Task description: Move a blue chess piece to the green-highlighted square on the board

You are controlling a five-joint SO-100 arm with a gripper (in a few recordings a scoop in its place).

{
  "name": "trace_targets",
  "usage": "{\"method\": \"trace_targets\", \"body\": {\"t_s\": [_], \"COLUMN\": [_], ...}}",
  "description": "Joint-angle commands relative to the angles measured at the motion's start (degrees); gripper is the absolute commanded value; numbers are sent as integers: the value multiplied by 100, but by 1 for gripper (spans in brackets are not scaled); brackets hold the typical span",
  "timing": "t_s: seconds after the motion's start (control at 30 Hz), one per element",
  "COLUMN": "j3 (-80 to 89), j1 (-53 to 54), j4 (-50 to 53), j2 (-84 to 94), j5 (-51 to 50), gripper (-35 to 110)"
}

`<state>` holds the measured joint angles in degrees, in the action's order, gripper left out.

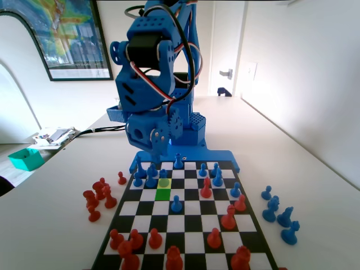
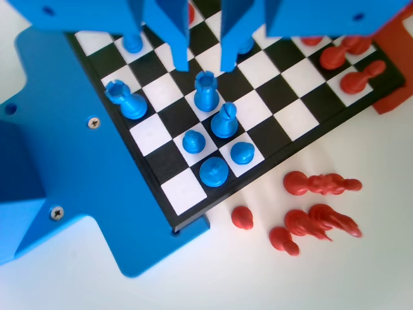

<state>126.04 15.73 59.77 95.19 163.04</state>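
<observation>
- Fixed view: the blue arm stands at the far end of the board (image 1: 185,225), bent forward, with its gripper (image 1: 159,147) hanging low over the far rows.
- Fixed view: the jaw tips end just above the green-highlighted square (image 1: 163,188), which lies directly below and slightly nearer the camera than the jaws; how far apart the jaws stand cannot be told from here.
- Fixed view: a blue rook (image 1: 163,181) stands on the yellow-highlighted square just beyond that one, right under the jaw tips, not touched by them.
- Fixed view: a blue pawn (image 1: 176,203) stands one row nearer and just right of the green square; other blue pieces cluster left and right of the jaws in the far rows.
- Fixed view: red pieces (image 1: 98,198) stand off the board to the left, blue pieces (image 1: 278,216) off it to the right.
- Wrist view: the gripper (image 2: 205,64) hangs from the top edge, jaws spread with a clear gap and nothing between them.
- Wrist view: a blue rook (image 2: 206,90) stands just below the gap, in line with it, untouched.
- Wrist view: further below sit a bishop-like blue piece (image 2: 224,121) and two round-headed blue pawns (image 2: 213,172) and a taller blue piece, all apart from the jaws.
- Wrist view: another blue rook (image 2: 124,100) stands left of the jaws, and red pieces (image 2: 316,219) stand off the board, lower right.
</observation>
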Motion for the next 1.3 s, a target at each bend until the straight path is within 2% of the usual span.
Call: {"method": "trace_targets", "body": {"t_s": [0.0,0.3,1.27], "j3": [-290,-492,422], "j1": [-167,-387,-316], "j4": [18,-141,-1336], "j2": [-158,-413,-527], "j5": [-158,-448,-237], "gripper": [12,15,15]}}
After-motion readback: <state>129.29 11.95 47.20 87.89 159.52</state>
